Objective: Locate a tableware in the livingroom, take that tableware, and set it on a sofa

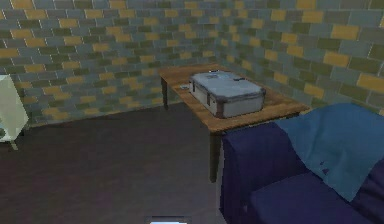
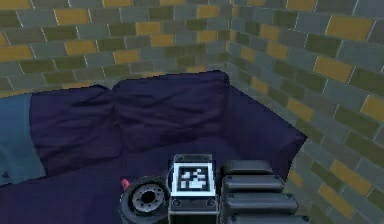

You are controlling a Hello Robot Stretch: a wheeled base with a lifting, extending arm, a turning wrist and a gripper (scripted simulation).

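Forward view: a white object (image 1: 8, 112) at the left edge, a wooden table (image 1: 215, 125) mid-frame bearing a grey case (image 1: 228, 92), the dark blue sofa (image 1: 290, 185) lower right under a blue cloth (image 1: 340, 140). Arm side view, bottom centre: a small red blob (image 2: 124, 184), too small to name as tableware, beside the gripper (image 2: 140, 196); whether it grasps anything cannot be told

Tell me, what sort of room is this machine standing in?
Most likely a living room, seen at a corner: a dark blue sofa, a wooden side table beside it carrying a grey case, and a blue blanket draped over the sofa.
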